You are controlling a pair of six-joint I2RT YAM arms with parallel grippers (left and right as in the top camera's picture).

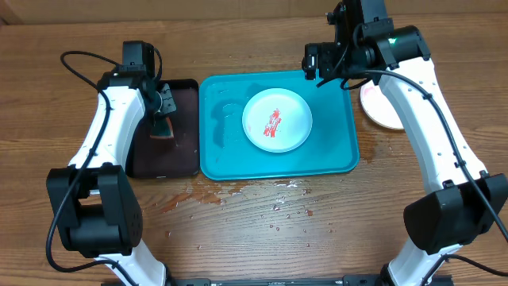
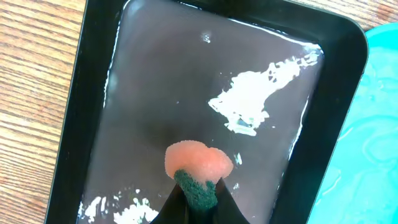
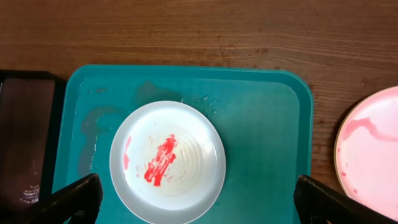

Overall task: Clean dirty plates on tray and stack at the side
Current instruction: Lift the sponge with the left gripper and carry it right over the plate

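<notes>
A pale round plate (image 1: 276, 119) with a red smear in its middle lies on the turquoise tray (image 1: 226, 155). The right wrist view shows this plate (image 3: 168, 162) on the tray (image 3: 267, 124). My right gripper (image 1: 321, 63) hangs open above the tray's far right corner; its fingertips (image 3: 74, 199) frame the plate from high up and touch nothing. Right of the tray, on the table, sits another plate (image 1: 379, 110) with pinkish streaks (image 3: 373, 149), partly hidden by the right arm. My left gripper (image 2: 198, 196) is shut on a pink-and-green sponge (image 2: 198, 165) above the wet black tray (image 2: 74, 93).
The black tray (image 1: 178, 151) lies directly left of the turquoise tray, their rims nearly touching. Water drops and a wet patch (image 1: 274, 199) spread over the wooden table in front of the turquoise tray. Both arm bases stand at the near table edge.
</notes>
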